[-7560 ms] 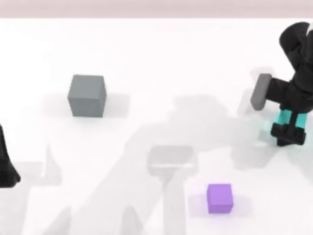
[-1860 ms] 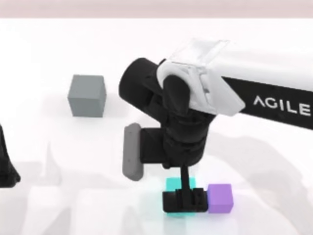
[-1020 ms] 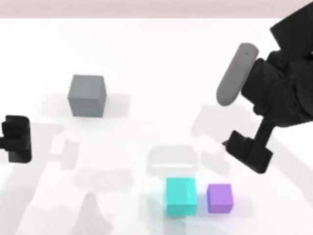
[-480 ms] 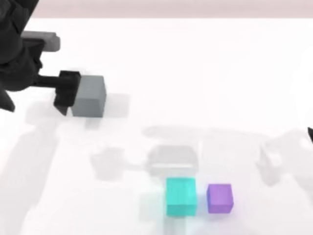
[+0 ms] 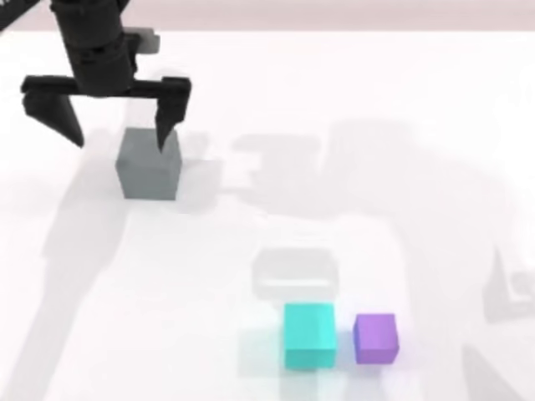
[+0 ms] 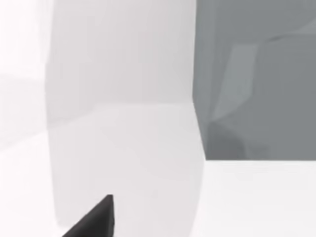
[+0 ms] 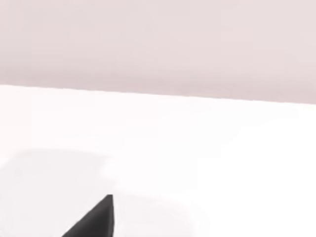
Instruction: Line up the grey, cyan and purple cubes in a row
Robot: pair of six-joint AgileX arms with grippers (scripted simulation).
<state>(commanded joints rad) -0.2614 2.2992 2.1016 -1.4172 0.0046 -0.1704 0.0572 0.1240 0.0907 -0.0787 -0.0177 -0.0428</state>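
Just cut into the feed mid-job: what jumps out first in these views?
The left tool stands out, open wide at the table's far left, with one finger over the grey cube and the other off its left side. At the near edge, right of centre, the cyan cube and the smaller purple cube sit side by side with a small gap. The right arm is out of the top view.

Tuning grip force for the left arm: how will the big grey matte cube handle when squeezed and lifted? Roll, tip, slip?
The large mid-grey matte cube has flat faces and sharp edges, so it probably won't roll and looks rigid. It sits flat and is as wide as tall, so tipping seems unlikely. The left claw is open above it, off toward the cube's left; a fingertip catching its top edge might shove it.
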